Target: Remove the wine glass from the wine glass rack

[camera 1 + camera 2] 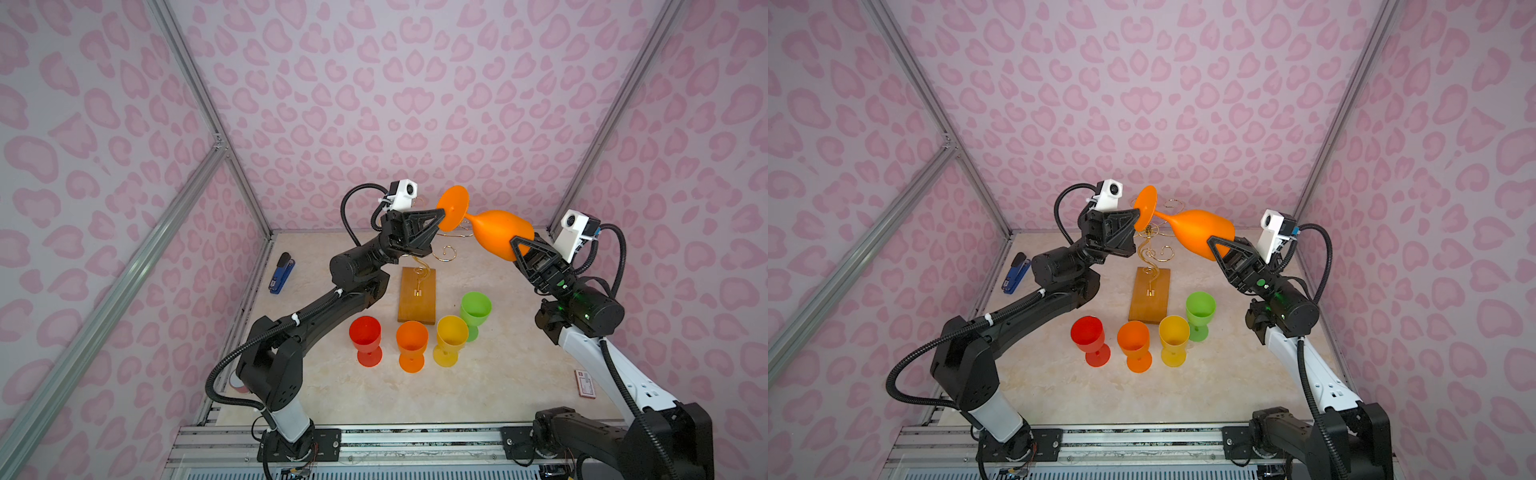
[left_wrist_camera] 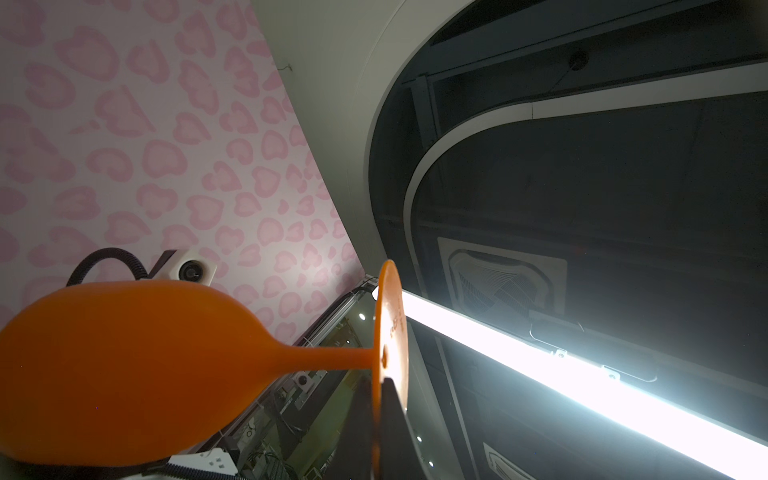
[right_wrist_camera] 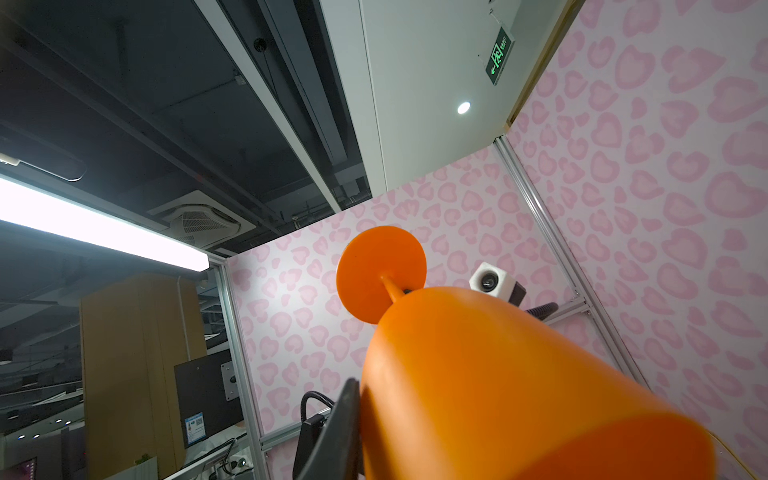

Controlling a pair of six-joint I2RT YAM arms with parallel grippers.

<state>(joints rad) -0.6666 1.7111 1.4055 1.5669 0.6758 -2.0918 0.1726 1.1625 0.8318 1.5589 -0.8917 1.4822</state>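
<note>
An orange wine glass hangs on its side in the air above the wine glass rack, a gold wire stand on a brown wooden base. My left gripper is shut on the rim of the glass's round foot; the left wrist view shows the foot pinched between both black fingers. My right gripper grips the bowl at its mouth. In the right wrist view one finger presses against the bowl; the other is hidden.
Several coloured goblets stand in front of the rack: red, orange, yellow and green. A blue stapler lies by the left wall. A small pink card lies near the right arm.
</note>
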